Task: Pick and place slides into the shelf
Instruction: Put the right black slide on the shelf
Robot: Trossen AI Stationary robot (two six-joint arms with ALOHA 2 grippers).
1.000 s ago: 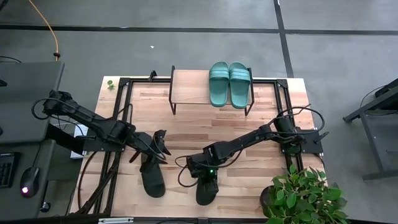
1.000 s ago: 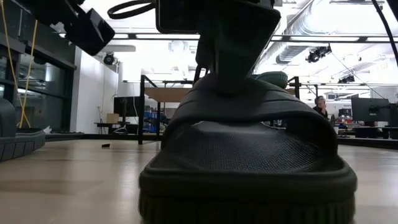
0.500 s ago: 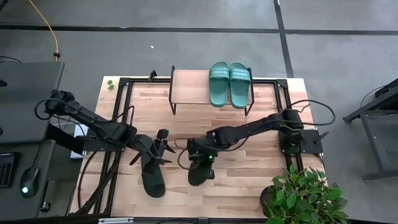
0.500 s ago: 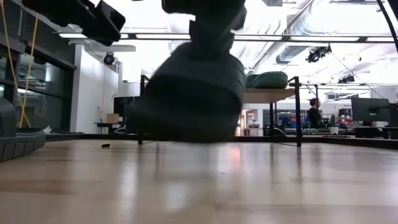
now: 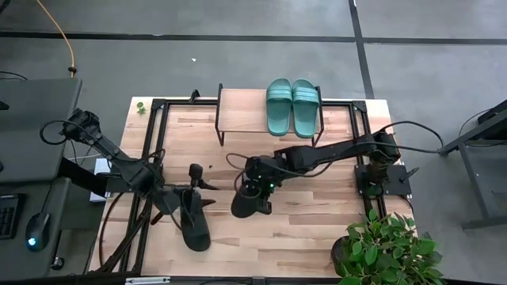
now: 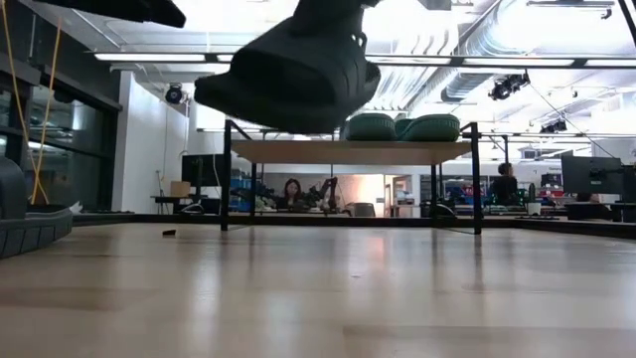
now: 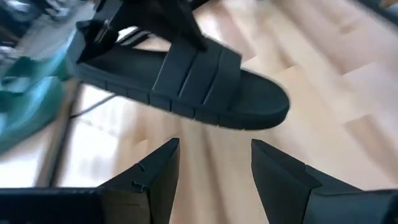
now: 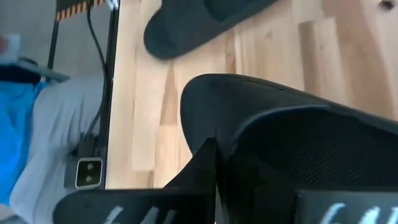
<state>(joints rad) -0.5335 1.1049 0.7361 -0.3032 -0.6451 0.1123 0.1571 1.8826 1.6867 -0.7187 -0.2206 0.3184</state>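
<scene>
Black rubber hangs clear of the tabletop (image 5: 317, 222): my right gripper (image 5: 255, 188) has its fingers clamped on one black slide (image 6: 283, 75), which in the low view rides in the air in front of the shelf (image 5: 242, 111), about level with the plank. Two teal slides (image 5: 291, 107) already sit side by side on the right end of the shelf, so its left half is bare wood. The other black slide (image 5: 194, 226) lies flat on the table, well forward of the shelf and toward its left end. My left gripper (image 7: 214, 165) hovers just over that one with its fingers partly open and nothing between them. I judge the carry to be in hand: the third slide lifted, not yet placed. Next I would need to bring it over the plank beside the teal pair, clearing the front edge, and settle it flat before releasing, then drop the left arm onto the last slide.
</scene>
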